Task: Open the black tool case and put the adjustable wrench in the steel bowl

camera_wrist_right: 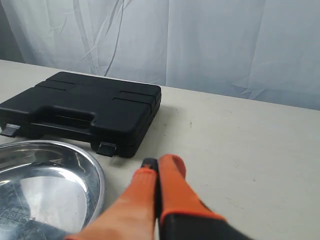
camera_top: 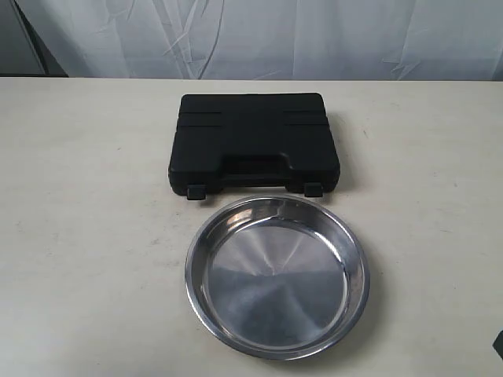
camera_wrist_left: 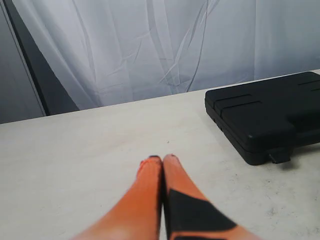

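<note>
The black tool case point(camera_top: 255, 141) lies closed on the table, handle and two latches facing the steel bowl point(camera_top: 277, 275), which sits empty just in front of it. The adjustable wrench is hidden from view. My left gripper point(camera_wrist_left: 162, 159) is shut with nothing between its orange fingers, over bare table left of the case point(camera_wrist_left: 270, 112). Also shut and empty, my right gripper point(camera_wrist_right: 159, 166) is held high, well back from the bowl and the case. Neither gripper itself shows in the exterior view.
A white curtain point(camera_top: 259, 35) hangs behind the table's far edge. The beige tabletop point(camera_top: 86, 236) stretches to both sides of the case and bowl. A dark bit of the right arm point(camera_top: 498, 343) shows at the lower right edge.
</note>
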Robot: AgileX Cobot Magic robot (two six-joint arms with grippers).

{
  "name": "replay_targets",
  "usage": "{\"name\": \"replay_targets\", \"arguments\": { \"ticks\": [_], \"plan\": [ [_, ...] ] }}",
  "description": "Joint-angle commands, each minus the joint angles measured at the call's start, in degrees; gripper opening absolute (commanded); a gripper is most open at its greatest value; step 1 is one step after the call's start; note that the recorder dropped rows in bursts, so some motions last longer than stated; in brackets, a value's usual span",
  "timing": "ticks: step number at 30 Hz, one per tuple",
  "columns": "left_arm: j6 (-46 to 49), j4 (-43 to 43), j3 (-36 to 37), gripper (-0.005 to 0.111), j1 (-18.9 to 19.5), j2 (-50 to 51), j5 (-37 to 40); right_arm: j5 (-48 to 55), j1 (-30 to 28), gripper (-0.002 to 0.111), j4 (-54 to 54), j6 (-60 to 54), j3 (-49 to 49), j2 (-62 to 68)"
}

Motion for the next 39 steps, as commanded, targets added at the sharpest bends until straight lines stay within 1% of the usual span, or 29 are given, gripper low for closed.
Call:
{"name": "replay_targets", "arguments": {
  "ticks": [1, 13, 16, 17, 19, 21, 26, 29, 31, 33, 34, 35, 37, 39],
  "plan": [
    [-0.1, -0.1, -0.1, 0.000, -0.2, 0.2, -0.3, -0.4, -0.3, -0.001, -0.1, -0.3, 0.1, -0.4],
    [-0.1, -0.1, -0.1, 0.000, -0.2, 0.2, -0.3, -0.7, -0.3, -0.001, -0.1, -0.3, 0.1, -0.4],
    [-0.1, -0.1, -0.1, 0.000, -0.2, 0.2, -0.3, -2.0, -0.3, -0.001, 1.5, -0.3, 0.1, -0.4],
    [-0.1, -0.1, -0.1, 0.000, -0.2, 0.2, -0.3, -3.6, -0.3, -0.001, 3.7, -0.3, 0.1, -0.4],
    [-0.1, -0.1, -0.1, 0.000, -0.2, 0.2, -0.3, -7.0, -0.3, -0.001, 12.0, -0.3, 0.1, -0.4],
    [-0.1, -0.1, -0.1, 0.000, -0.2, 0.2, -0.3, -10.0, -0.3, -0.001, 23.7, -0.3, 0.1, -0.4],
    [-0.1, -0.1, -0.1, 0.000, -0.2, 0.2, -0.3, -15.3, -0.3, -0.001, 46.1, -0.3, 0.1, -0.4],
    [-0.1, -0.1, -0.1, 0.000, -0.2, 0.2, -0.3, -18.9, -0.3, -0.001, 57.1, -0.3, 0.1, -0.4],
    [-0.1, -0.1, -0.1, 0.000, -0.2, 0.2, -0.3, -18.8, -0.3, -0.001, 61.5, -0.3, -0.1, -0.4],
    [-0.1, -0.1, -0.1, 0.000, -0.2, 0.2, -0.4, -18.8, -0.3, -0.001, 60.0, -0.8, -3.1, -0.4],
    [-0.1, -0.1, -0.1, 0.000, -0.2, 0.2, -0.4, -19.2, -0.3, -0.001, 56.6, -1.9, -5.3, -0.4],
    [-0.1, -0.1, -0.1, 0.000, -0.2, 0.2, -0.4, -20.9, -0.3, -0.001, 49.6, -4.1, -7.9, -0.4],
    [-0.1, -0.1, -0.1, 0.000, -0.2, 0.2, -0.4, -23.1, -0.3, -0.001, 37.6, -4.8, -12.9, 0.0],
    [-0.1, -0.1, -0.1, 0.000, -0.2, 0.2, -0.4, -24.4, -0.3, -0.001, 27.3, -4.8, -18.4, 3.8]
  ]
}}
